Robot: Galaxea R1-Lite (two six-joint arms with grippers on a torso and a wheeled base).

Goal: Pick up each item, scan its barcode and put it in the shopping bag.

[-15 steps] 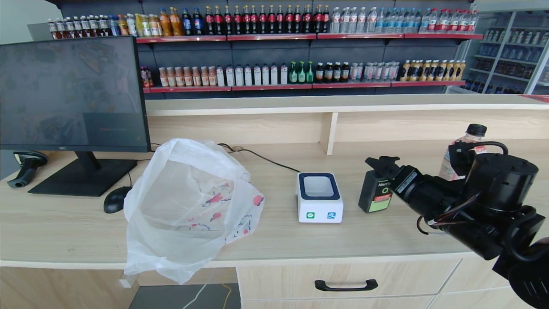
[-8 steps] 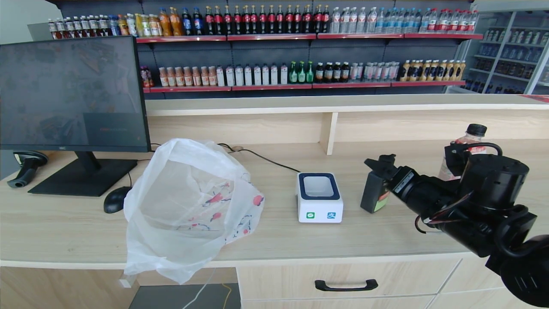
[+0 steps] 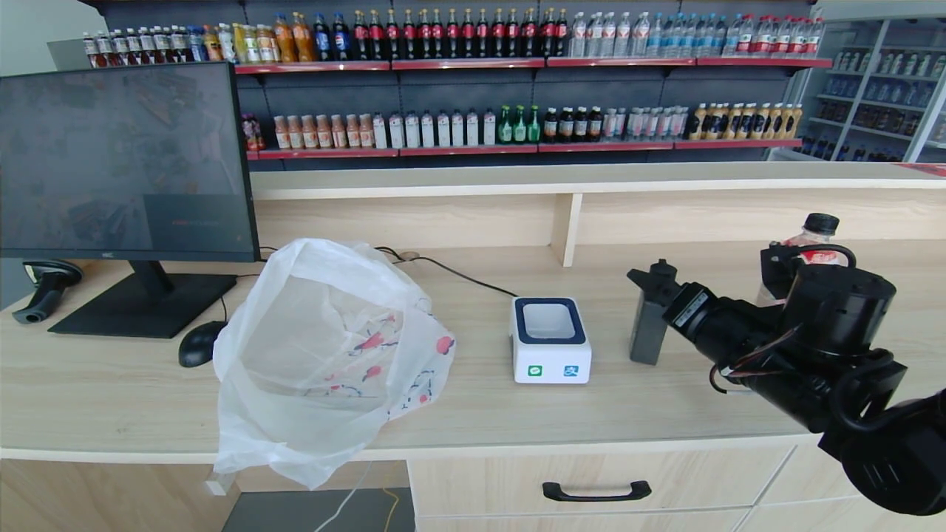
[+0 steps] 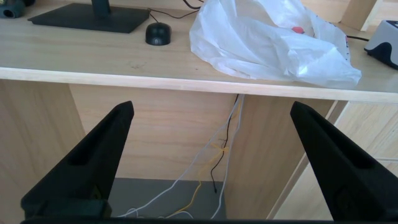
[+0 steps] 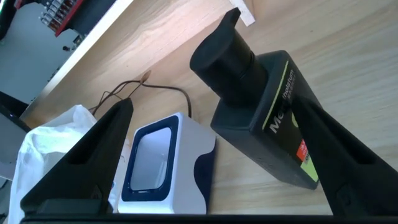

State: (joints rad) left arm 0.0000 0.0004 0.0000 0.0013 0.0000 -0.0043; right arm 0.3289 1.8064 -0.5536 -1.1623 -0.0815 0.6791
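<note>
Right gripper (image 5: pixel 211 110): jaws spread wide, not clamped. The black bottle (image 5: pixel 267 118) sits in the gap between the fingers; the right-hand finger overlaps its lower body, contact can't be confirmed, and the other finger is clear of it. The bottle stands upright on the counter (image 3: pixel 480 414), narrow side toward the head camera, dark cap on top, label with a green stripe facing the wrist camera. Just left of it, apart from it, is the white scanner box (image 3: pixel 550 347), window up. Behind the right arm, far right, stands a clear drink bottle (image 3: pixel 817 238) with a black cap. Left of the scanner box the shopping bag (image 3: pixel 325 355) slumps open on the counter, its lower part hanging over the near edge. Farther left: a mouse (image 3: pixel 198 345), a monitor (image 3: pixel 126 162) on its stand, and a handheld scanner (image 3: pixel 44 288) at the far left. Left gripper (image 4: pixel 211 107): jaws wide apart, nothing between them, held in front of the counter's near edge with loose cables (image 4: pixel 221 162) hanging ahead of it. A drawer handle (image 3: pixel 596 491) sits under the counter edge; stocked drink shelves (image 3: pixel 473 66) line the far wall.
</note>
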